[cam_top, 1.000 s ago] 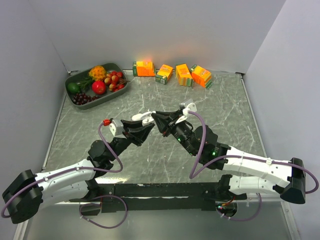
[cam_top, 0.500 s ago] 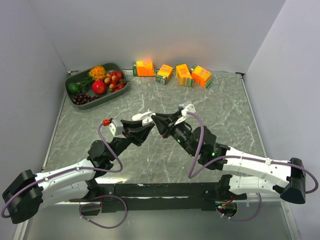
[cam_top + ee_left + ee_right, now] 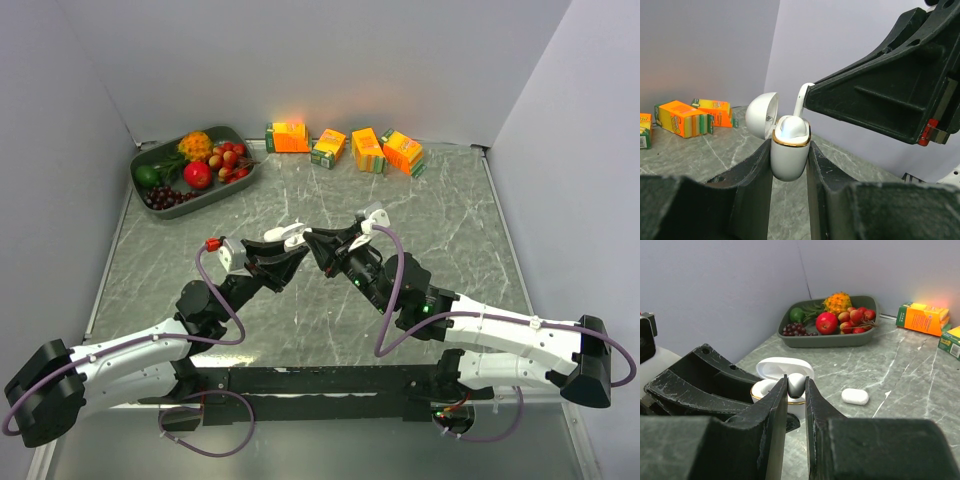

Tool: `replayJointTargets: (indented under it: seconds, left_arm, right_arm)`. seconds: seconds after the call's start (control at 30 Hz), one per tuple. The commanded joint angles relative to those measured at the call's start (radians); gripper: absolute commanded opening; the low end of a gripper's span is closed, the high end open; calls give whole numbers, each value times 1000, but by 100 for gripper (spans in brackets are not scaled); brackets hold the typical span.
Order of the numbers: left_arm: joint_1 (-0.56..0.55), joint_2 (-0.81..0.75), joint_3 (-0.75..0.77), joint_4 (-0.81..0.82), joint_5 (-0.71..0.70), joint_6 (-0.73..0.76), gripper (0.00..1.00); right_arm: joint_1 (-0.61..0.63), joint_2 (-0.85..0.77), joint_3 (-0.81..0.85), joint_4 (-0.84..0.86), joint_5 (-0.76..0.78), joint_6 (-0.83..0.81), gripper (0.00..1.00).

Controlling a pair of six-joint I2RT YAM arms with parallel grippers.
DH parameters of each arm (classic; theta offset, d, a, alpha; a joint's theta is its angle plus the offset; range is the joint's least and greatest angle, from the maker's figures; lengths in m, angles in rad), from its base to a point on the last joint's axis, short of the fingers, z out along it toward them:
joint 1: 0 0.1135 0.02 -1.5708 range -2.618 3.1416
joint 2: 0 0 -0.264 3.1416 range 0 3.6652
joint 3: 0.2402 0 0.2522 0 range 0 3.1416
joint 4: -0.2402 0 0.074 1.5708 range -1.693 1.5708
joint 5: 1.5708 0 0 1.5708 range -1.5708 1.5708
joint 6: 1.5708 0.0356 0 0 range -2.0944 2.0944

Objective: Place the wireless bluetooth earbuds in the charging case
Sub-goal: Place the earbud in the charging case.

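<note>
Grey marble tabletop (image 3: 450, 230) between pale walls, fruit tray (image 3: 150, 160) sitting upper left, juice cartons (image 3: 345, 147) lining the far edge. Both arms are meeting mid-frame in the top view.

Left pincer (image 3: 788, 149) is clamping the case (image 3: 789, 162) upright and off the tabletop, with the lid (image 3: 760, 115) hanging open to the left. Right pincer (image 3: 796, 385) is pinching an earbud (image 3: 796, 384) narrow between its tips, right over the case mouth. In the left wrist view the bud's white stem is poking up from the mouth toward the right pincer's tip. The white bulge inside the gold rim is probably this bud's head or one already seated, cannot tell.

Change over the last second: the right pincer is barely moving, while the left arm is staying put. This reads as a hold at the case: the bud is at the slot but likely not seated yet, since the pincer is not letting go.

A small white piece (image 3: 855, 396) is lying on the tabletop right of centre in the right wrist view. It may be the other earbud, too small to tell.
</note>
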Motion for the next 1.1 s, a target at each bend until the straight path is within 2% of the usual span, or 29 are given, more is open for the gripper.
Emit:
replayJointTargets:
  seconds: [0.0, 0.83, 1.0, 1.07]
  left_arm:
    - [4, -8, 24, 77, 17, -20, 1]
    - [4, -8, 21, 87, 17, -17, 1]
    - [2, -8, 23, 87, 16, -18, 1]
    - [4, -8, 23, 89, 17, -17, 1]
  right_arm:
    - [7, -14, -9, 20, 21, 7, 0]
    - [7, -25, -4, -60, -11, 30, 0]
    - [7, -27, -1, -74, 3, 31, 4]
    - [7, -27, 1, -78, 6, 33, 9]
